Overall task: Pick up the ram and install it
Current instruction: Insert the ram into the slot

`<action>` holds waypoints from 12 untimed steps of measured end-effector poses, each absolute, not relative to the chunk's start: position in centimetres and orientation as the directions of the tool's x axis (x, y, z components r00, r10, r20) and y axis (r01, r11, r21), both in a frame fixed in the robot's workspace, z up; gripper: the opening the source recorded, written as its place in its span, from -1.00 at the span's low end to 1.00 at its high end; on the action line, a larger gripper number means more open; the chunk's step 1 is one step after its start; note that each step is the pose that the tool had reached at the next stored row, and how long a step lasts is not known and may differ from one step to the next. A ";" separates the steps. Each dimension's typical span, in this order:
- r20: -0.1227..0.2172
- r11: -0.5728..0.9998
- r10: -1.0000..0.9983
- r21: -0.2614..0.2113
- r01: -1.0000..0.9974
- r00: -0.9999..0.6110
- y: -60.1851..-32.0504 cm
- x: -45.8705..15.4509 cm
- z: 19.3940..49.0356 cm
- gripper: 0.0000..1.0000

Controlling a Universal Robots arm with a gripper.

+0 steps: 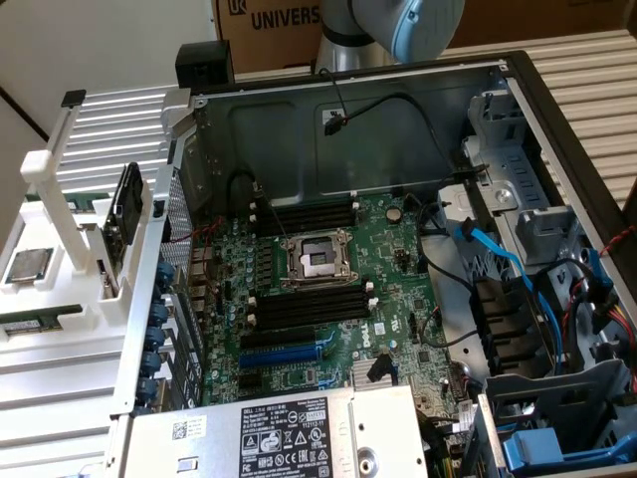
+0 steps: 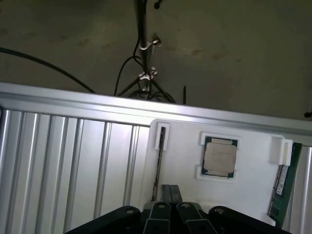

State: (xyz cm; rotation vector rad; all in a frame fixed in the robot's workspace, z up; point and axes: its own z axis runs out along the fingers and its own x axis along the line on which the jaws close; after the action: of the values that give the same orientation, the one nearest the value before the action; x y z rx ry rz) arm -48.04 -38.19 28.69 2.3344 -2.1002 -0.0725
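Note:
The ram, a narrow green stick with a white label, lies in a white holder tray. The exterior view shows the ram at its left, outside the computer case. My gripper shows only in the wrist view, high above the tray. Its dark fingertips are pressed together with nothing between them. It hangs off to the side of the ram, nearer a second ram stick. The black memory slots sit on the green motherboard inside the open case. Only an arm joint shows in the exterior view.
A square silver processor chip rests in the tray between the two ram sticks, also seen as the chip. A black card stands upright in a white rack. The case holds blue cables, a power supply and drive cages.

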 end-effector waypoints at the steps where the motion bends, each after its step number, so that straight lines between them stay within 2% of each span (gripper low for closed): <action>1: -0.034 -0.106 -0.994 0.031 -0.994 0.105 -38.2 -48.0 28.5 -0.80; 12: -0.034 -0.107 -0.994 0.031 -0.994 0.106 -38.5 -46.9 26.5 -0.80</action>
State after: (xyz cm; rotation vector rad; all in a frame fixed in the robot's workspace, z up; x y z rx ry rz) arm -46.85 -38.45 26.48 2.3360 -2.0986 -0.0724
